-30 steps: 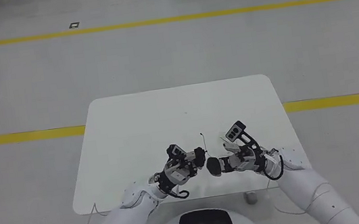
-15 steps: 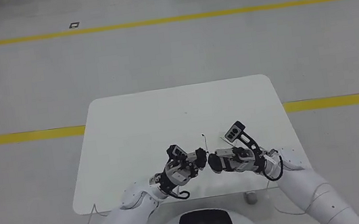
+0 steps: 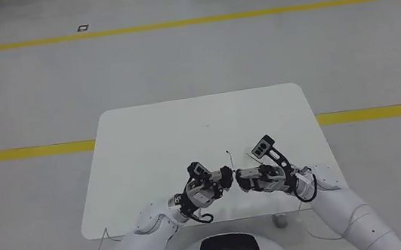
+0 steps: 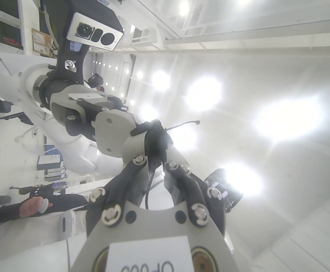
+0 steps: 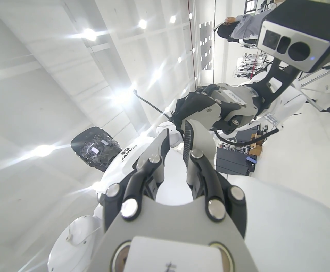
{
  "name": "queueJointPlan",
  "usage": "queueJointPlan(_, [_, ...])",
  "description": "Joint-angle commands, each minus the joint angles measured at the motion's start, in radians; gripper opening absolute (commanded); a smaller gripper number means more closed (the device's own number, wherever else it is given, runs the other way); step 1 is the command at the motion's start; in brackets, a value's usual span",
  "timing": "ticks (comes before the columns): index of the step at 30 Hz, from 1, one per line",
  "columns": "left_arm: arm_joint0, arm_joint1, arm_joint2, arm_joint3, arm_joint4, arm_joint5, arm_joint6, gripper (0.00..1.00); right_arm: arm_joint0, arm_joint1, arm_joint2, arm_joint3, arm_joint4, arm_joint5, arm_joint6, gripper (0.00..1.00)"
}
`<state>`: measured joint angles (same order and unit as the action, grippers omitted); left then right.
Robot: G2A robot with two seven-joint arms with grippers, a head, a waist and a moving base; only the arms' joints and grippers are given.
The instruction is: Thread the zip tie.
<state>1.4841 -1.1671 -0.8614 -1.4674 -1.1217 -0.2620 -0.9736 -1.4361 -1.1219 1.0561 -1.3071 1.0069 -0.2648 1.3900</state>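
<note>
A thin black zip tie point(image 3: 228, 158) stands up between the two grippers over the near part of the white table point(image 3: 185, 127). My left gripper point(image 4: 156, 139), with black-covered fingertips, is shut on the zip tie point(image 4: 183, 124); its head end sticks out past the tips and the tail hangs back between the fingers. My right gripper point(image 5: 175, 131) is nearly shut and closing, its ribbed pad point(image 5: 186, 139) right beside the zip tie point(image 5: 149, 103) where the left gripper point(image 5: 189, 105) pinches it. In the top view the left gripper point(image 3: 222, 177) and right gripper point(image 3: 239, 175) nearly meet tip to tip.
The table's far half and both sides lie bare around the arms. Its front edge point(image 3: 168, 227) runs just under the forearms. Grey floor with yellow lines point(image 3: 29, 152) surrounds the table.
The right gripper has stayed nearly in place and drawn its fingers most of the way shut, with a small gap still between the grippers. The left gripper kept still with the zip tie.
</note>
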Motion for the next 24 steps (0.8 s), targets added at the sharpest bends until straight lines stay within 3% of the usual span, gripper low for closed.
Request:
queueJointPlan(1, [0.0,-0.001,0.001,-0.001,0.002,0.002,0.001,0.0,0.0,0.001,0.001,0.001,0.0,0.001,0.0,0.08])
queueJointPlan(7, [0.0,-0.002,0.0,-0.002,0.004,0.006,0.0,0.0,0.002,0.002,-0.001,0.003,0.0,0.002,0.0,0.07])
queueJointPlan(16, [0.002,-0.003,-0.004,-0.004,0.006,0.005,0.0,0.0,0.004,0.001,-0.003,0.009,0.007,-0.004,0.0,0.18])
queueJointPlan(24, [0.005,-0.004,-0.006,-0.005,0.009,0.009,-0.004,0.0,0.009,-0.001,-0.006,0.02,0.014,-0.004,0.0,0.15])
